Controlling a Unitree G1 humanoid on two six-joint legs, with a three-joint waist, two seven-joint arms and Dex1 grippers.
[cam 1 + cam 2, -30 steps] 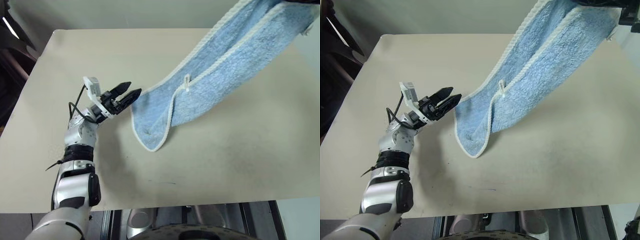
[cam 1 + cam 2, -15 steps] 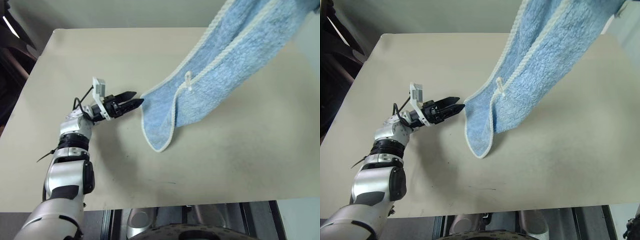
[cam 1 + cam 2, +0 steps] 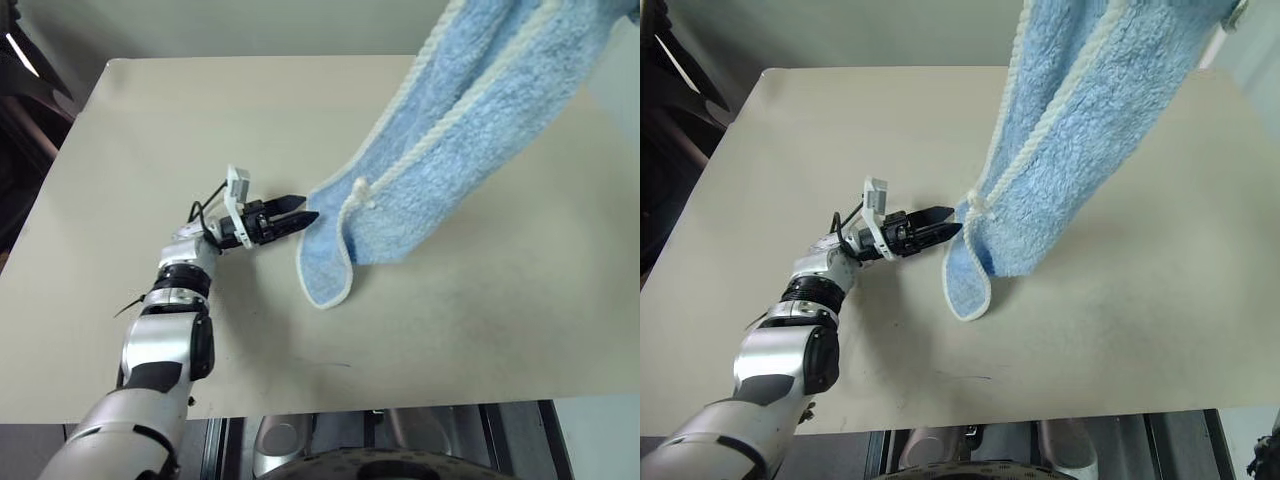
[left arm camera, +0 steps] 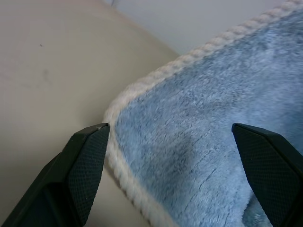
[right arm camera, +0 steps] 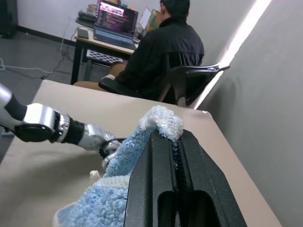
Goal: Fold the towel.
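Observation:
The light-blue towel [image 3: 470, 110] with cream edging hangs steeply from the upper right down to the beige table [image 3: 200, 120]. Its lower end [image 3: 325, 275] rests curled on the tabletop, and a small white loop [image 3: 358, 190] sits on its edge. My right gripper [image 5: 176, 142] is shut on the towel's upper bunch [image 5: 158, 120], high above the table. My left gripper [image 3: 308, 208] is level and open, with its fingertips at the towel's lower left edge. In the left wrist view the corded edge and blue pile [image 4: 213, 118] lie between the two wide-apart fingers [image 4: 87, 161].
The table's front edge [image 3: 400, 400] runs close to me, and its left edge [image 3: 60, 170] borders dark furniture. In the right wrist view a person [image 5: 161, 52] sits on a chair at a desk with a laptop, beyond the table's far side.
My left gripper has moved right and slightly down, up to the towel's lower edge. The towel has been raised, hangs more steeply, and less of it lies on the table.

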